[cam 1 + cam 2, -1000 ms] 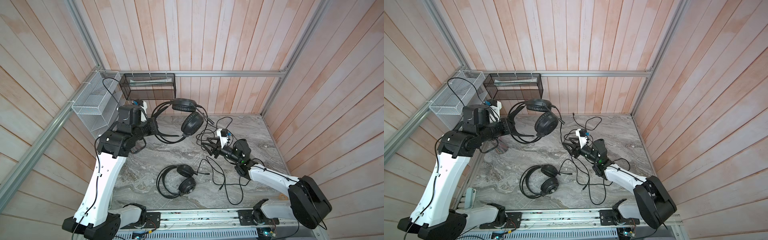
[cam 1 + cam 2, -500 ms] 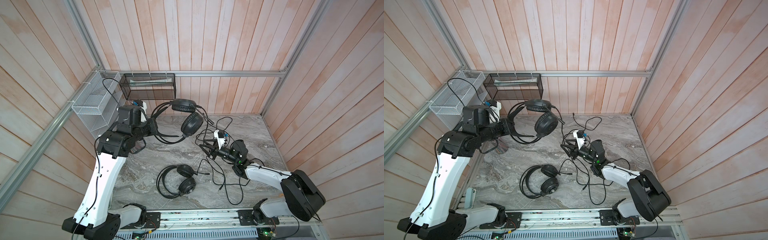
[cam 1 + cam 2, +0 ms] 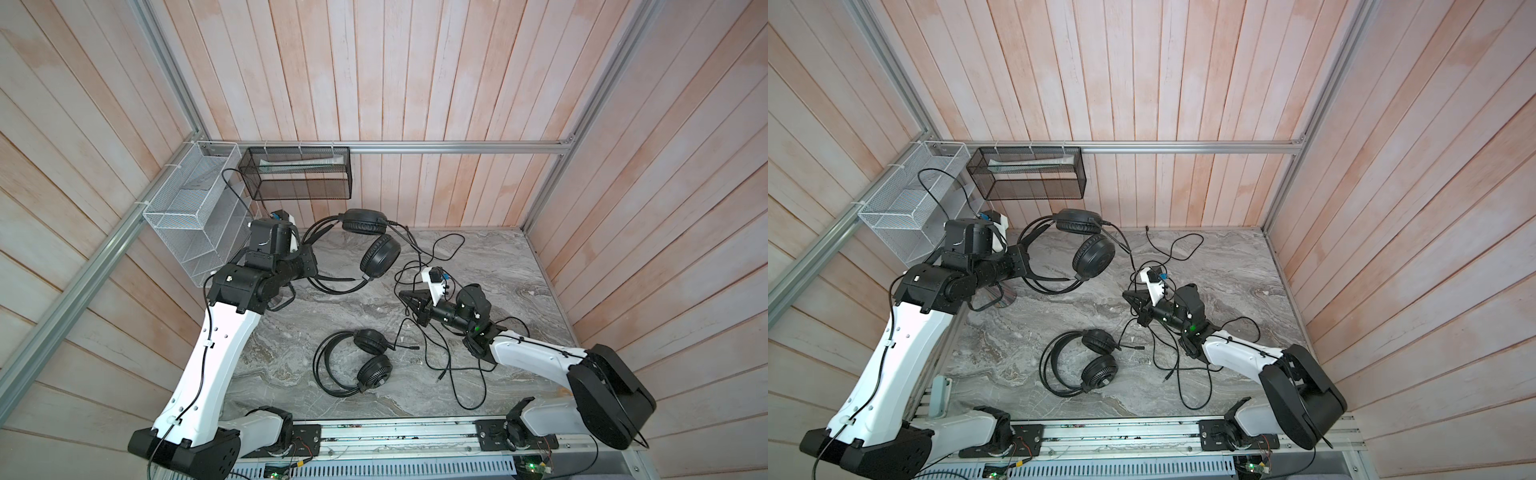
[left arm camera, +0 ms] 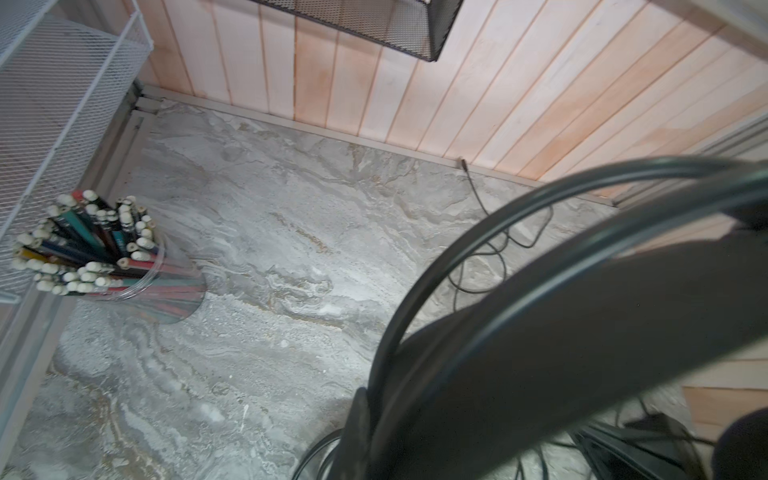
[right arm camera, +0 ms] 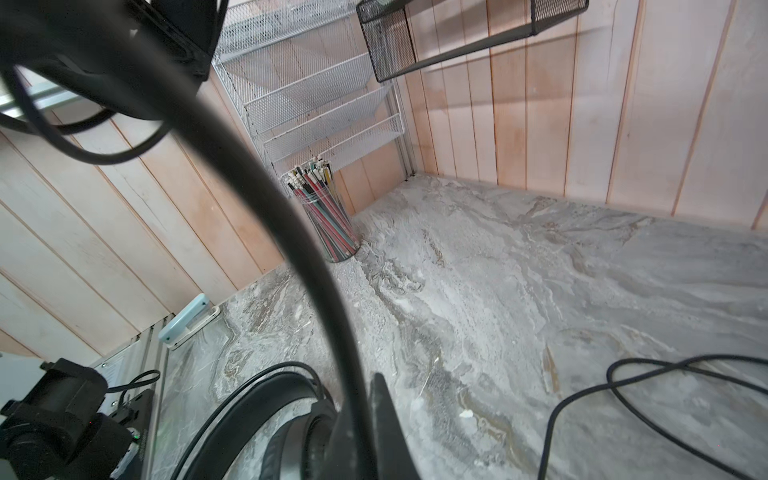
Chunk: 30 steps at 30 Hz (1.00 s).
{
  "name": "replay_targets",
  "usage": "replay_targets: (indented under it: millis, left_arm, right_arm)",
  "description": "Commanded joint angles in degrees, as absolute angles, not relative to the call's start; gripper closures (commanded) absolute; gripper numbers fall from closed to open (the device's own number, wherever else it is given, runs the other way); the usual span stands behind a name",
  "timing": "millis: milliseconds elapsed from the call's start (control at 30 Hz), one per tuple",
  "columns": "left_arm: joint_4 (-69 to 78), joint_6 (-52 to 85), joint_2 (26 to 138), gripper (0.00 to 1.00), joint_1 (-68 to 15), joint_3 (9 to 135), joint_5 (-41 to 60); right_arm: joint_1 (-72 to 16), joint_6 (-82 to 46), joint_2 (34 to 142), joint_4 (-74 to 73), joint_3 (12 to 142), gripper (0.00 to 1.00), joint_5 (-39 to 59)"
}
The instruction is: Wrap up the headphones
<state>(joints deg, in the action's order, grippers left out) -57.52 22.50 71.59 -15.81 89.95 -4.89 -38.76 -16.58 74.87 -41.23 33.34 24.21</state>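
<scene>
1. Black cable [image 5: 336,353] — the right claw [image 3: 405,296] has just closed on it.
2. Left claw [image 3: 312,266] clamps the raised headset [image 3: 380,255] near the mesh basket [image 3: 299,189] — wrapping can start, I think.

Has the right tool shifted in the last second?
Yes: the right tool slid slightly left, away from the right-hand wall, and shut on the cable.
</scene>
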Motion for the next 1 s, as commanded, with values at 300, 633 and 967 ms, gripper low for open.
replay_targets:
  millis: [300, 633, 967]
  left_arm:
    - [-46.4, 27.7, 74.2, 1.0, -14.9, 88.6, -12.3]
    - [-45.7, 24.2, 72.1, 1.0, -11.9, 83.4, -1.2]
    - [-45.8, 24.0, 65.3, 1.0, -12.4, 78.2, 3.3]
  right_arm:
    - [-49.1, -12.0, 56.3, -2.9, 36.3, 1.0, 6.9]
    - [-49.0, -12.3, 54.7, -1.9, 40.4, 1.0, -3.7]
    - [-41.2, -14.3, 60.8, 0.8, 45.9, 1.0, -7.8]
